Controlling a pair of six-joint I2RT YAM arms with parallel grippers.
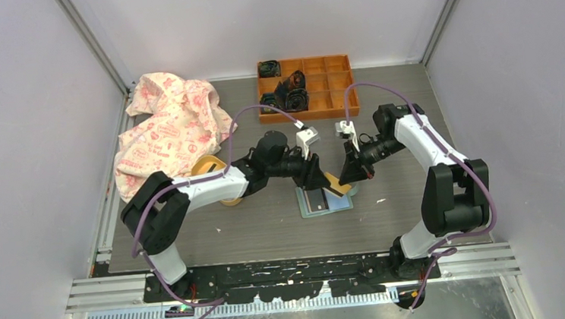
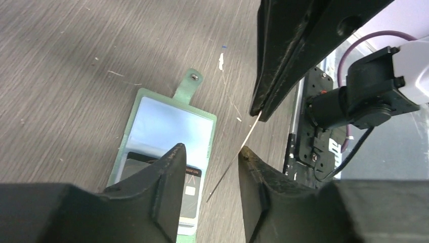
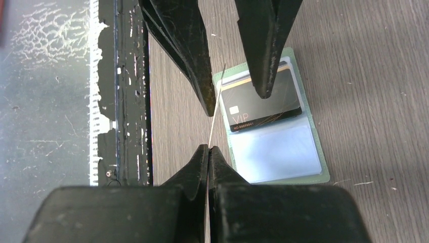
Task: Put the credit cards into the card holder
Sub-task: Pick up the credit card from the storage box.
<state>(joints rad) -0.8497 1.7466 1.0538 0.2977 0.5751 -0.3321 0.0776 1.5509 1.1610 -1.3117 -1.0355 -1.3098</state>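
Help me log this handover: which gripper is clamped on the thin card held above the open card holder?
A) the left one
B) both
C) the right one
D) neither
C: in its own wrist view the right gripper is shut on the card, seen edge-on above the card holder, while the left gripper has its jaws apart.

A grey wood-grain worktop (image 1: 270,233) carries an open mint-green card holder (image 1: 321,207) near its middle, a pink-patterned cloth (image 1: 170,130) heaped far left, an orange compartment tray (image 1: 309,115) at the back, and apparently a half-hidden yellow dish (image 1: 205,164).
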